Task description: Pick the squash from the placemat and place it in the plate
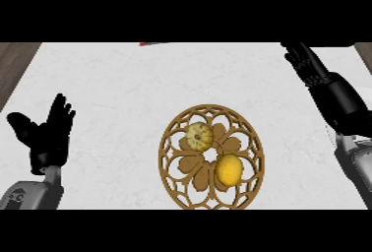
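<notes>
A round brown placemat (211, 156) of openwork lattice is laid on the white counter (131, 88), a little right of the middle and toward the near edge. Two things are carried on it: a pale yellow, ribbed squash (199, 136) on its upper left part, and a smooth, deeper yellow oval fruit (229, 170), perhaps a lemon, on its lower right part; the two are set near one another but apart. No plate can be made out anywhere on the counter. At the far edge, a small red sliver (151, 43) is cut off by the top of the view, and what it belongs to cannot be told. Strips of dark wood-toned surface (15, 64) are seen beyond the counter's left side and at the upper right corner. The left hand (45, 133) is shown at the left, well apart from the placemat, with its fingers straight and spread, pointing up, thumb set out to the side, and nothing held. The right hand (305, 61) is seen at the upper right, near the far edge and well apart from the squash; its fingers are extended toward the top of the view, its tips are partly lost against the dark band there, and nothing is held in it. The squash is touched by neither hand.
</notes>
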